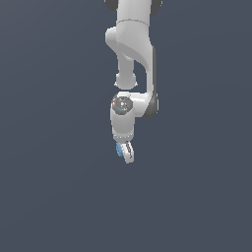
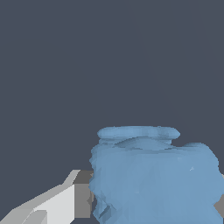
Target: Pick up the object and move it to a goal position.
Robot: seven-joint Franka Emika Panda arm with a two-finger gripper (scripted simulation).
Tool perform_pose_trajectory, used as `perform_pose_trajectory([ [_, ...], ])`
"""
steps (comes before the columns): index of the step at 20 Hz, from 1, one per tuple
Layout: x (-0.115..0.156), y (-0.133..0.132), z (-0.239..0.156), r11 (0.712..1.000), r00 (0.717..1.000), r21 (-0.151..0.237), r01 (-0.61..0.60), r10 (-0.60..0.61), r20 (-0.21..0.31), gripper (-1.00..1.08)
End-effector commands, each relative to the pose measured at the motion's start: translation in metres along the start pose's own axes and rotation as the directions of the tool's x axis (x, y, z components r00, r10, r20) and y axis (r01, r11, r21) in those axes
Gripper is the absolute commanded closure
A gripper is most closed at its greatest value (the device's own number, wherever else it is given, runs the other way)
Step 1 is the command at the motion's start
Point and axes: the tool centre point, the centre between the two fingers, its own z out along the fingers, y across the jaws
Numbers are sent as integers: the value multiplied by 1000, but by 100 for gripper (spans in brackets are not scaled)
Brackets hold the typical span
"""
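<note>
The object is a small light-blue lumpy block (image 1: pixel 119 150), seen in the exterior view as a sliver between the white fingers at the arm's lower end. My gripper (image 1: pixel 125 151) is shut on it. In the wrist view the block (image 2: pixel 153 175) fills the lower middle, lumpy with a flat rim on top. One white finger with a grey pad (image 2: pixel 76 197) presses against its side; the other finger is almost wholly hidden behind the block.
The white arm (image 1: pixel 132 49) hangs down from the top of the exterior view. Around it there is only a plain dark blue-grey surface (image 1: pixel 49 172); no goal marker shows.
</note>
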Motion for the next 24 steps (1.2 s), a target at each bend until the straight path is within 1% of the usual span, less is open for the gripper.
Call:
perform_pose_trajectory([
  [1,0,0,1,1000,1000,0,0,0,0,108],
  [10,0,0,0,1000,1000,1,0,0,0,108],
  [14,6,-1,-7,1000,1000,1,0,0,0,108],
  [19,24,-3,-28,1000,1000,1,0,0,0,108],
  [24,52,-7,-62,1000,1000,1,0,0,-1,108],
])
